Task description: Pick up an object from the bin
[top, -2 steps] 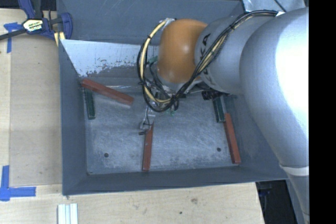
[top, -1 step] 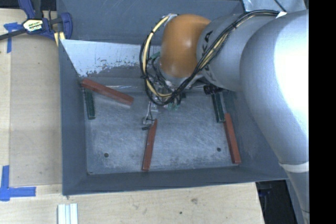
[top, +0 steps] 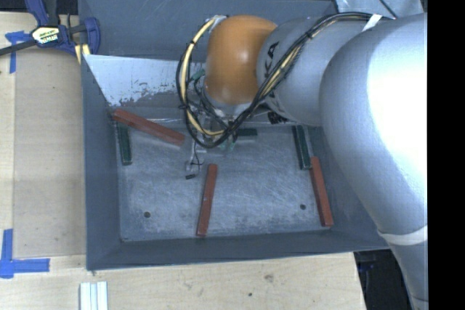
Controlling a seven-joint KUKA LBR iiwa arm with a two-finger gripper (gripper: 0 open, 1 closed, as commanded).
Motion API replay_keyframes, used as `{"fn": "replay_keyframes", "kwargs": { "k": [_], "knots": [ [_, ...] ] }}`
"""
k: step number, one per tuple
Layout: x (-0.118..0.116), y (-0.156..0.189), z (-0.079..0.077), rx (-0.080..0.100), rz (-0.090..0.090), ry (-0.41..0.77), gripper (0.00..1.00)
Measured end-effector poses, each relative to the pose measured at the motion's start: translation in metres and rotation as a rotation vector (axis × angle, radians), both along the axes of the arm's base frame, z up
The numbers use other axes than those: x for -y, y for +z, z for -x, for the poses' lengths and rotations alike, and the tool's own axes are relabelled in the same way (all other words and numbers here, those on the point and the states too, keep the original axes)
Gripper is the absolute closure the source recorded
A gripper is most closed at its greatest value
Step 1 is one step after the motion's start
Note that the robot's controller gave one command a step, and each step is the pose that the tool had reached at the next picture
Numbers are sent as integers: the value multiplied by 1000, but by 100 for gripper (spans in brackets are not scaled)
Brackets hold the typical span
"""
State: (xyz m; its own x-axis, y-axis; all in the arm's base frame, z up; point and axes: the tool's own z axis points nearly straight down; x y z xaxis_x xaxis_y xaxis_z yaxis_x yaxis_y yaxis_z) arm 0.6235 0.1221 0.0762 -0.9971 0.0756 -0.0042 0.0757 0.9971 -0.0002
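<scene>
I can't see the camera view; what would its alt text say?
A silver robot arm with an orange cover reaches from the right into a grey bin, its end effector near the upper end of a brown stick. Other brown sticks and green sticks lie around.

You have three brown sticks in the bin [top: 98, 192]. One brown stick [top: 149, 127] lies at ten o'clock, a second [top: 206, 201] sits near the middle toward six, and a third [top: 321, 194] lies at four. You can count two green bars for certain: one green bar [top: 125, 147] at nine, another [top: 301, 149] at three. A dark piece [top: 247, 132] peeks out beneath the arm [top: 363, 83] near twelve. You cannot tell whether it makes a third.
</scene>
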Motion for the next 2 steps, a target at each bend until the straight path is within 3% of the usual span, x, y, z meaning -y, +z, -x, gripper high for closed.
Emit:
{"fn": "replay_keyframes", "kwargs": {
  "k": [1, 2],
  "knots": [
    [-32, -1, -4, -1, -1, -40, 100],
    [-32, -1, -4, -1, -1, -40, 100]
  ]
}}
